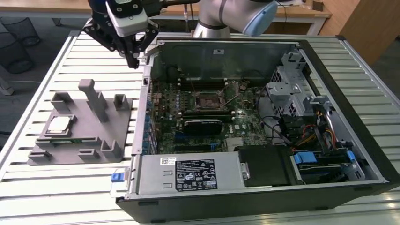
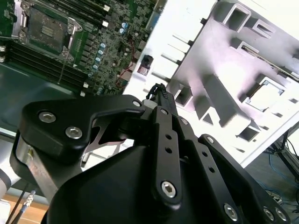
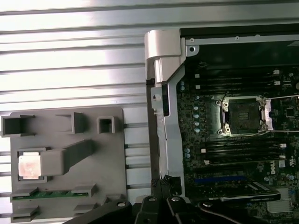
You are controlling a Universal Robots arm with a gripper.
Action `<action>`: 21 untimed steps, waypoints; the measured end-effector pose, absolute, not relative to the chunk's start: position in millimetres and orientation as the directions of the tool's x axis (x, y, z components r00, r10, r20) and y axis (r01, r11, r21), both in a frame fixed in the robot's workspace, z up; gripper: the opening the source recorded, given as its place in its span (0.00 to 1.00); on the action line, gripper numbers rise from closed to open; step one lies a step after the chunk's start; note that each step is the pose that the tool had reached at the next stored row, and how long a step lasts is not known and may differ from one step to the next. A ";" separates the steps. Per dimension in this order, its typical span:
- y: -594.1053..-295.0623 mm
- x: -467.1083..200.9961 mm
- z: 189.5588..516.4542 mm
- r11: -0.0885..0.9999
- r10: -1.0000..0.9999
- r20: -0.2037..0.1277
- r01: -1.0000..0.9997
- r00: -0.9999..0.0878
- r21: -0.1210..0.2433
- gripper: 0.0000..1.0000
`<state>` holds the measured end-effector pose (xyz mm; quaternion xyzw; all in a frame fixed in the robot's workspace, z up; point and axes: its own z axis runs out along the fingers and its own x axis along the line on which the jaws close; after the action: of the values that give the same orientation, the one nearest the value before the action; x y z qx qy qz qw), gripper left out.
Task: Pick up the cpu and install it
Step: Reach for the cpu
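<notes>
Pincer [image 1: 133,62] hanging high over the bench [image 1: 75,56], just by the far corner of the open computer case [image 1: 218,54]. In the second wrist view its two black fingers [image 2: 166,140] run together to a single tip: clenched, with nothing between them. The cpu [image 1: 59,124] sits flat in its square pocket on the grey holder [image 1: 84,140], pale top up, on the exterior view's left of the case, untouched. So the pick-up is not yet made, and this reads as the approach stage. Where's the chip against the pincer? Well apart: lower down, out across the holder toward the near side of the bench in the exterior view, with the holder's tall grey posts [image 1: 93,96] standing between the two. That's the thing to mind, I'd say. The approach wants to come in from straight above the pocket, not on a slant past those posts. The jaws need to be spread before the descent and squared to the chip's edges, so it lifts level and doesn't tip or scrape in its recess. It looks thin and slick, so a gentle, centred grip on opposite sides seems right. A green memory stick [image 3: 51,194] lies in a slot just beside the pocket, best left alone. Over in the case, the socket [image 1: 207,99] on the motherboard [image 1: 168,101] has no pale chip in it.
</notes>
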<state>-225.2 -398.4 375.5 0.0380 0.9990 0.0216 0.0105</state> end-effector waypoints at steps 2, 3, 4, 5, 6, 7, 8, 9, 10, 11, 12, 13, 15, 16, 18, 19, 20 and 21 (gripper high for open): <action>-397.8 -230.7 375.2 0.996 0.076 -0.019 0.075 -0.997 0.044 0.11; -397.5 -234.3 375.1 0.996 0.076 -0.019 0.075 -0.997 0.044 0.11; -397.4 -238.8 375.0 0.996 0.076 -0.019 0.075 -0.997 0.044 0.11; -397.2 -243.4 374.9 0.996 0.076 -0.019 0.075 -0.997 0.044 0.11; -397.0 -247.9 374.8 0.996 0.076 -0.019 0.075 -0.997 0.044 0.11; -396.9 -252.3 374.7 0.996 0.076 -0.019 0.075 -0.997 0.044 0.11; -396.9 -257.2 374.5 0.996 0.076 -0.019 0.075 -0.997 0.044 0.11; -396.8 -261.7 374.3 0.996 0.076 -0.019 0.075 -0.997 0.044 0.11; -396.8 -266.2 374.1 0.996 0.076 -0.019 0.075 -0.997 0.044 0.11; -396.8 -270.8 373.9 0.996 0.076 -0.019 0.075 -0.997 0.044 0.11; -396.8 -275.2 373.7 0.996 0.076 -0.019 0.075 -0.997 0.044 0.11; -396.8 -279.7 373.5 0.996 0.076 -0.019 0.075 -0.997 0.044 0.11; -396.8 -288.6 372.8 0.996 0.076 -0.020 0.075 -0.997 0.044 0.11; -396.8 -292.2 372.5 0.996 0.076 -0.020 0.075 -0.997 0.044 0.11; -396.8 -298.0 372.1 0.996 0.076 -0.019 0.075 -0.997 0.044 0.11; -396.8 -300.7 371.7 0.996 0.076 -0.019 0.075 -0.997 0.044 0.11; -396.8 -303.4 371.4 0.996 0.076 -0.019 0.075 -0.997 0.044 0.11; -396.8 -306.1 371.1 0.996 0.076 -0.019 0.075 -0.997 0.044 0.11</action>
<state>-306.1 -396.8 371.1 0.0379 0.9990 0.0216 0.0104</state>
